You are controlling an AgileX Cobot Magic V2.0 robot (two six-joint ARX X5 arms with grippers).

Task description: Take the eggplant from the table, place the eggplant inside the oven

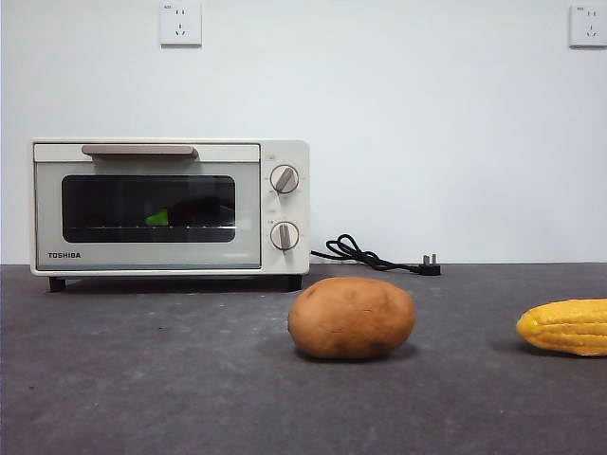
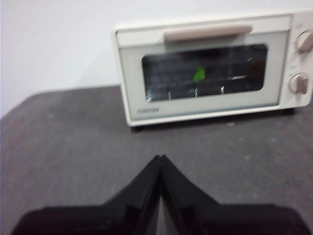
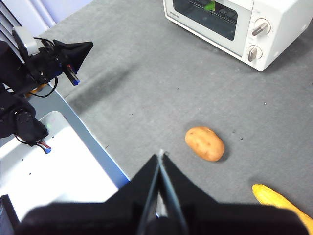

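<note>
The cream-white oven (image 1: 171,207) stands at the back left of the dark grey table (image 1: 142,379) with its door closed. Through the glass I see the eggplant (image 1: 185,214) lying on the rack, dark with a green stem end; it shows too in the left wrist view as the eggplant (image 2: 199,74) and in the right wrist view (image 3: 210,6). My left gripper (image 2: 160,157) is shut and empty, held back from the oven (image 2: 210,68) front. My right gripper (image 3: 160,154) is shut and empty, high above the table near the potato (image 3: 205,143). Neither arm shows in the front view.
A brown potato (image 1: 352,318) lies in the middle of the table and a yellow corn cob (image 1: 566,327) at the right edge. The oven's black cord and plug (image 1: 379,256) lie behind. In the right wrist view the left arm (image 3: 39,58) hangs over the table's edge.
</note>
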